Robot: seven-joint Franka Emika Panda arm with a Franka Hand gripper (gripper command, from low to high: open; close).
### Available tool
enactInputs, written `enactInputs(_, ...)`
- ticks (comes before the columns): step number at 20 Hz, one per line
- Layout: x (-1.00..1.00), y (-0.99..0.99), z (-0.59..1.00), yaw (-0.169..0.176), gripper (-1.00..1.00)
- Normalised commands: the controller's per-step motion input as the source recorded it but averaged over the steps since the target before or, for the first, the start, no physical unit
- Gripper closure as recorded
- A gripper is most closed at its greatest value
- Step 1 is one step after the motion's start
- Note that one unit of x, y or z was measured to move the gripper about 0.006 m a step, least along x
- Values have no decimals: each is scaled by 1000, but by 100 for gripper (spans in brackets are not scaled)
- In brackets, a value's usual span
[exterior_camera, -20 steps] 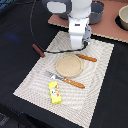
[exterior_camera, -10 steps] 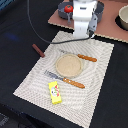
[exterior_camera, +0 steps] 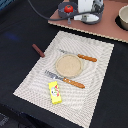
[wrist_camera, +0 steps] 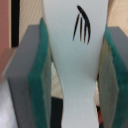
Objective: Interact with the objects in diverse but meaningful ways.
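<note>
My gripper is at the back, over the brown board. In the wrist view its green pads are closed on both sides of a white oblong piece with black marks. The piece shows below the gripper in the exterior view. A red tomato-like ball sits just to the exterior view's left of the gripper, in a grey holder. A yellow packet with red print lies at the near edge of the striped mat. A dark brown stick lies beside the mat's left edge.
A round tan plate is at the mat's centre, with wooden-handled cutlery behind it and in front of it. A grey pot stands on the brown board at the back right. The table is black.
The arm has moved from above the back of the mat toward the back and the exterior view's right, over the brown board.
</note>
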Motion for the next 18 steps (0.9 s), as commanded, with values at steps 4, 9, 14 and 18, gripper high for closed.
enactInputs(4,-747,529,283,20,100)
enactInputs(9,-794,453,82,33,100)
enactInputs(14,-678,383,-79,41,100)
enactInputs(18,-636,304,-246,43,100)
